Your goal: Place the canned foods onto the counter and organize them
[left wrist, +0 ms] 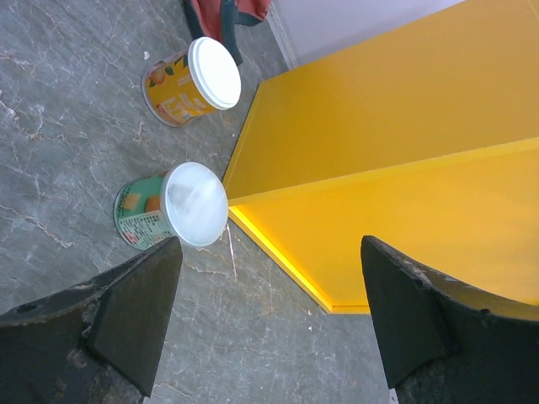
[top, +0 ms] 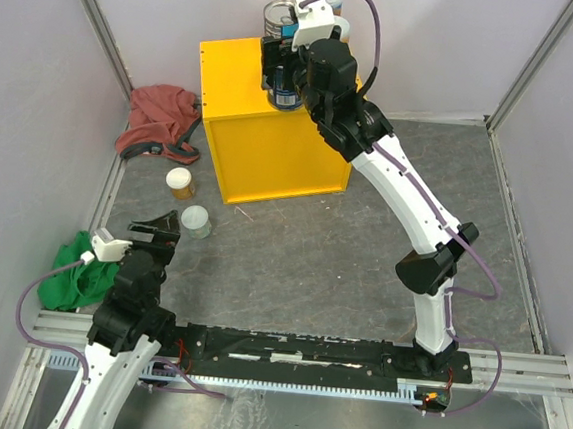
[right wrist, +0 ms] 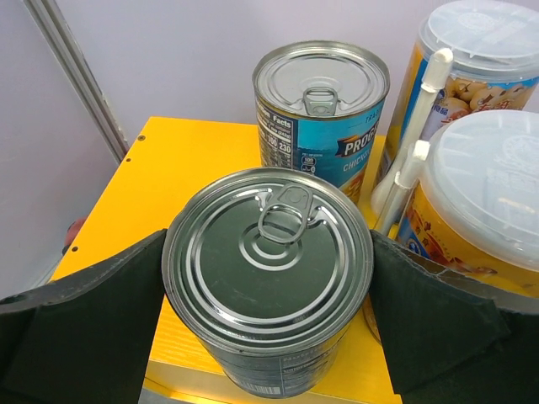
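The yellow counter [top: 271, 163] stands at the back centre. My right gripper [top: 285, 92] is over its top, open around a silver-topped tin [right wrist: 269, 261] that stands near the counter's [right wrist: 194, 160] front edge. A second blue-labelled tin [right wrist: 320, 101] and two white-lidded orange cans [right wrist: 484, 50] [right wrist: 484, 202] stand behind it on the counter. My left gripper [top: 155, 231] is open and empty above the floor. An orange-labelled can [left wrist: 189, 80] and a short green-labelled can [left wrist: 168, 210] stand on the floor ahead of it, left of the counter [left wrist: 404, 126].
A red cloth [top: 157, 118] lies against the left wall beside the counter. A green cloth [top: 78, 279] lies at the left by my left arm. Grey walls with metal posts enclose the floor on three sides.
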Motion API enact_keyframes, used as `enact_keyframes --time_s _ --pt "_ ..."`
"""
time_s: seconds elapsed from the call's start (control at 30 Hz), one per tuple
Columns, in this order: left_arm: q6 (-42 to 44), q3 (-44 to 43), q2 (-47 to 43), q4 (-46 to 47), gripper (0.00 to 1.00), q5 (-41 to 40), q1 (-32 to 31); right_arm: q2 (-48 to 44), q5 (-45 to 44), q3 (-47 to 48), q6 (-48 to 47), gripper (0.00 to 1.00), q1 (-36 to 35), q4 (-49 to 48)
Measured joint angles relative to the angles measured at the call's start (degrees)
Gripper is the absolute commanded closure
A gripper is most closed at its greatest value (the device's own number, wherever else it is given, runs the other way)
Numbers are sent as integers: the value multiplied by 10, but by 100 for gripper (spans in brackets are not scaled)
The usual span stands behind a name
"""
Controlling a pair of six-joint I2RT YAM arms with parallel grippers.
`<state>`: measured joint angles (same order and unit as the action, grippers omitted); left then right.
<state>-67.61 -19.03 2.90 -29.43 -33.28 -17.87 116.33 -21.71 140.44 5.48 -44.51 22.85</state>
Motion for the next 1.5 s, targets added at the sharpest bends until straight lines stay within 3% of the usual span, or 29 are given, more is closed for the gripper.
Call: enact_keyframes --time_s 0.83,1.03,1.2,1.5 --pt "0 12 -12 8 7 4 0 -30 -53 30 -95 3 -51 -91" --pt "0 12 -12 9 8 4 0 -74 -56 -14 -128 24 -104 -101" --pt "0 12 -12 12 8 4 0 -128 -56 -89 -129 60 -142 -120" --pt "12 12 -9 12 8 4 0 -150 -83 -193 -98 73 -147 -121"
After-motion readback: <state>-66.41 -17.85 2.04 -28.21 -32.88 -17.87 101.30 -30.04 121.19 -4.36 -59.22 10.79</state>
